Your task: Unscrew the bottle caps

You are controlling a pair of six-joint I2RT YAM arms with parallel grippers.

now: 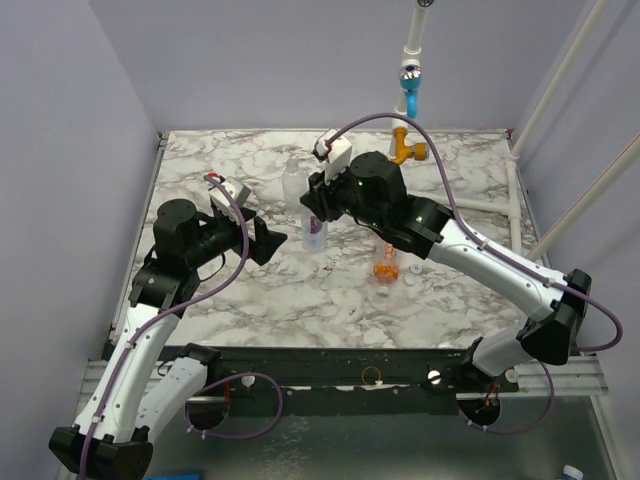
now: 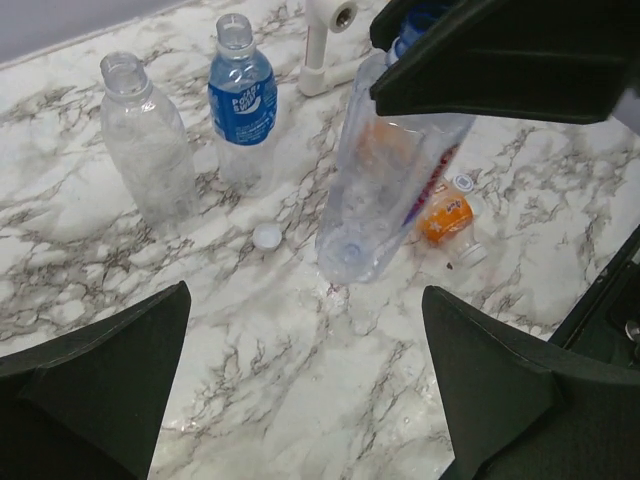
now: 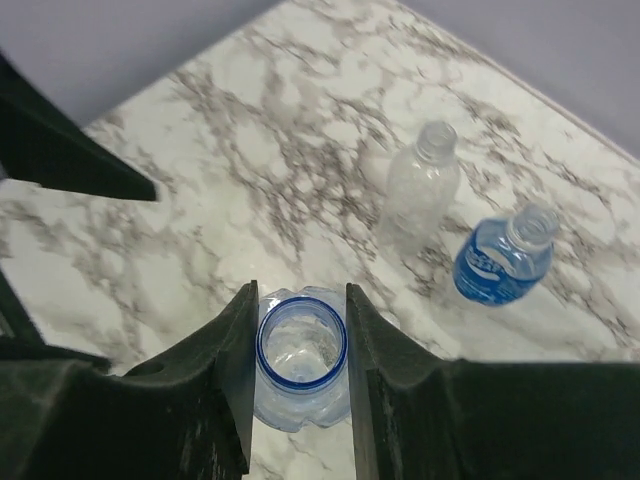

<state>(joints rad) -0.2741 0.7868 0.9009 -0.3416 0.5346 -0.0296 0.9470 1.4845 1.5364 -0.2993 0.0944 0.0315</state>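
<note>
Right wrist view: R gripper [image 3: 301,320] is clenched on the neck of the slim clear plastic bottle w/ red-and-purple label [image 3: 300,400], one finger each side just below its blue neck ring. Mouth is open, no cap on it. Left wrist view shows this bottle tilted, top leaning away from the L gripper, base low over the white-and-grey marble tabletop [image 1: 300,310]; can't tell if the base touches.

L gripper [image 2: 305,300] is released, jaws spread wide, nothing btwn them, on the near side of the slim bottle and apart from it.

Behind and to the left in the left wrist view, the clear unlabelled plastic bottle [image 2: 145,150] and the clear plastic bottle w/ dark blue label [image 2: 243,100] stand upright, close together, both w/ bare open necks.

One small white round screw cap [image 2: 267,236] lies flat on the marble, btwn the blue-labelled bottle and the slim bottle's base.

Small orange plastic bottle [image 2: 445,220] sits just beyond the slim bottle; whether upright or lying, can't tell. Tiny white pieces [image 2: 470,255] sit right by it, too small to tell if they're caps.
</note>
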